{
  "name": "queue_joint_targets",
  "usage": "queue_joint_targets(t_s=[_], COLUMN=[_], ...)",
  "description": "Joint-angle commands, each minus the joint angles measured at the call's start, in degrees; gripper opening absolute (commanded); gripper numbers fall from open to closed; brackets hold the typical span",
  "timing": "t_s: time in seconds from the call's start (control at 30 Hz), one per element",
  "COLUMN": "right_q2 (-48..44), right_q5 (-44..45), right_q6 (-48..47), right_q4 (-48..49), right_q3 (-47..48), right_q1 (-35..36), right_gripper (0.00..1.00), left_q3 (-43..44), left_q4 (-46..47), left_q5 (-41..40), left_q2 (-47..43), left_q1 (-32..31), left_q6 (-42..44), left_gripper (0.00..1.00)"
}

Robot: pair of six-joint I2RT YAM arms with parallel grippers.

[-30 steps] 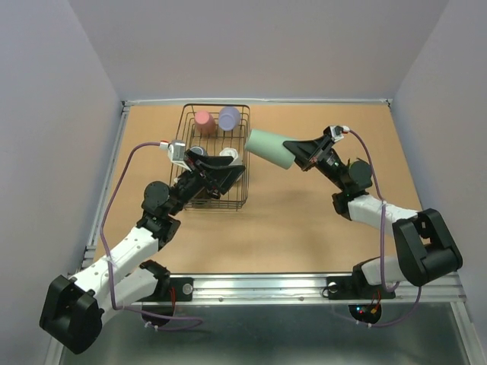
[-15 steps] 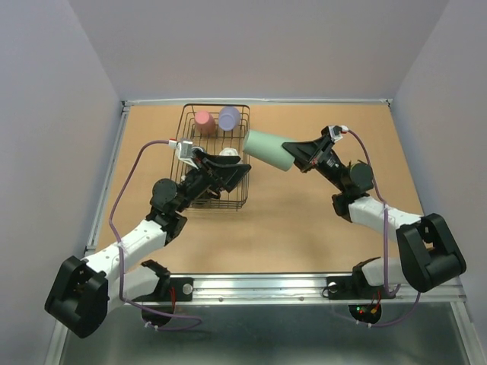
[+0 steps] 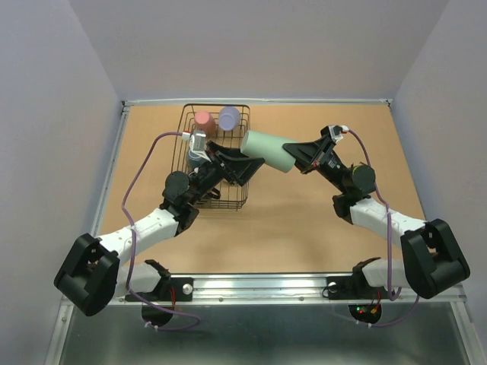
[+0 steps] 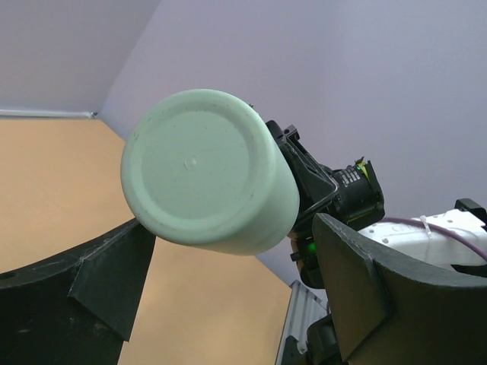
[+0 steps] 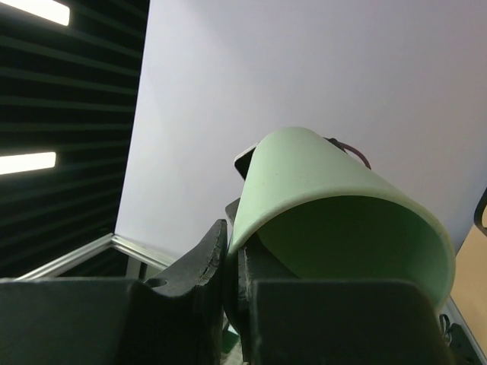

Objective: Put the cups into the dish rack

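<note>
My right gripper (image 3: 298, 154) is shut on the rim of the mint green cup (image 3: 268, 150) and holds it on its side in the air, base toward the left arm. The cup's rim is pinched between my fingers in the right wrist view (image 5: 335, 205). My left gripper (image 3: 245, 166) is open, raised above the right side of the black wire dish rack (image 3: 185, 114). Its jaws stand either side of the cup's base (image 4: 205, 179), not touching. A pink cup (image 3: 203, 119) and a lavender cup (image 3: 228, 116) sit at the rack's far end. Other cups are hidden under the left arm.
The rack stands left of the table's centre, near the back wall. Bare tan table (image 3: 304, 220) lies between the arms and to the right.
My left gripper has moved right toward the mint cup. The right gripper has barely moved the cup.
</note>
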Motion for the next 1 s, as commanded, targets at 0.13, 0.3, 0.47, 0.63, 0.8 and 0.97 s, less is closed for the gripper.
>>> queue_joint_targets(t_s=[0.13, 0.3, 0.47, 0.63, 0.8, 0.97], right_q2=[-2.36, -2.8, -3.07, -3.42, -3.24, -3.77], right_q5=[-0.03, -0.12, -0.47, -0.91, -1.61, -1.7], right_q6=[1.98, 2.24, 2.33, 2.42, 3.12, 3.21], right_q4=[31.31, 31.31, 31.23, 31.31, 31.23, 31.23], right_q3=[-0.12, -0.47, -0.65, -0.82, -0.56, -1.0], right_q1=[0.44, 0.35, 0.44, 0.53, 0.7, 0.7], right_gripper=[0.0, 0.0, 0.0, 0.0, 0.0, 0.0], left_q3=[3.79, 3.43, 3.96, 4.49, 5.19, 6.86], left_q4=[9.21, 9.12, 9.39, 9.65, 10.09, 10.27], left_q5=[-3.66, -6.04, -5.86, -5.78, -5.95, -5.16], left_q2=[0.19, -1.22, -0.87, 0.1, 0.71, 2.21], left_q1=[-1.21, -1.3, -1.3, -1.48, -1.57, -1.92], left_q6=[0.11, 0.64, 0.55, 0.55, 0.55, 0.46], left_gripper=[0.94, 0.93, 0.91, 0.89, 0.88, 0.7])
